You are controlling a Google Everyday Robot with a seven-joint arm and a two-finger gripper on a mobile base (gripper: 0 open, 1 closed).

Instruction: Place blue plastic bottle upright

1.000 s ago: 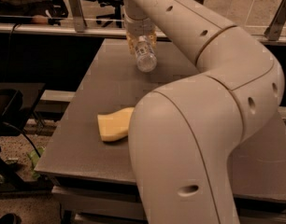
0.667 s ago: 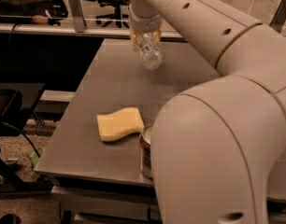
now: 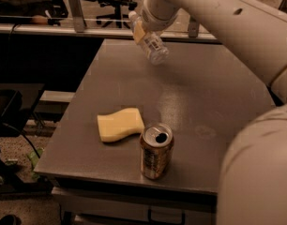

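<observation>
The arm has been swung aside, so the soda can (image 3: 156,151) is uncovered. The blue plastic bottle (image 3: 154,46) is clamped by the gripper (image 3: 141,29), tilted, in the air over the far side of the table (image 3: 218,93).

From above the near edge of the tabletop (image 3: 204,97), my camera faces the far edge, where the gripper (image 3: 142,32) holds the blue plastic bottle (image 3: 155,50).

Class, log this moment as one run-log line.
gripper: over table far end | holds blue plastic bottle, tilted, airborne | can, sponge: near front edge
</observation>
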